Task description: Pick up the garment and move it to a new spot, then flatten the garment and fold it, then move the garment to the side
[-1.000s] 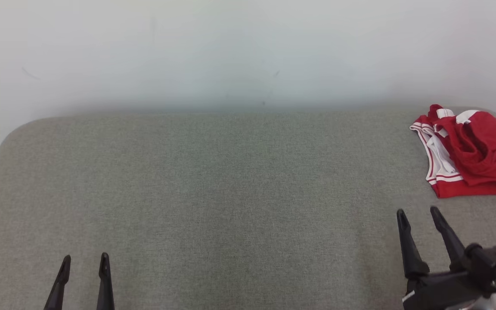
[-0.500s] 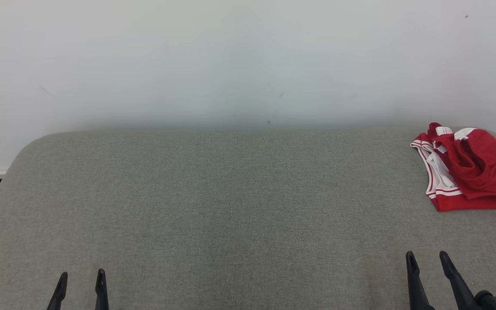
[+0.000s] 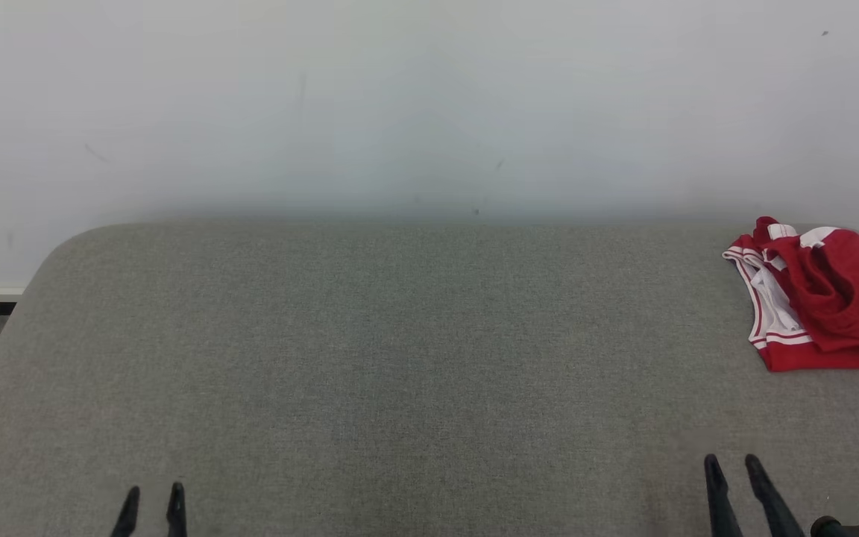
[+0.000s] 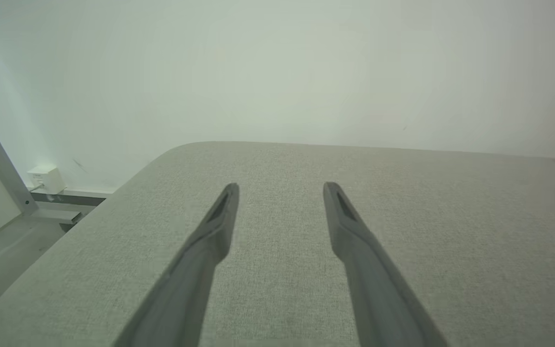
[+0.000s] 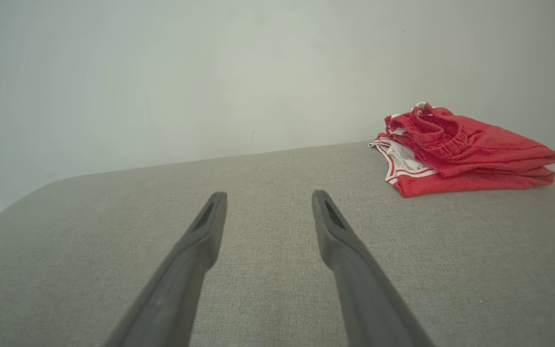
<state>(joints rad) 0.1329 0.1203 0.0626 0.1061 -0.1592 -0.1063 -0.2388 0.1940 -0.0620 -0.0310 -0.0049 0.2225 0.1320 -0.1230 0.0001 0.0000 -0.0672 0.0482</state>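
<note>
lying folded on grey pad [image 3: 400, 358], red garment [image 3: 843, 302], far right

Left gripper [image 3: 154, 498], lower left of head frame: two slim black fingers [image 3: 176, 513] tapering to rounded points. Right gripper [image 3: 731, 466], lower right: a matching pair, with a dark rounded housing [image 3: 839, 528] at the bottom edge beside them. Wrist frames, bottom centre: finger surfaces matte dark grey, broad at base, narrowing upward, each with a long slot-shaped recess near the tip.

Soft, even, bright light throughout.
The wall [image 3: 429, 97] looks hazy and washed out; end effector fingers [image 5: 171, 289] blur close to both wrist cameras.
</note>
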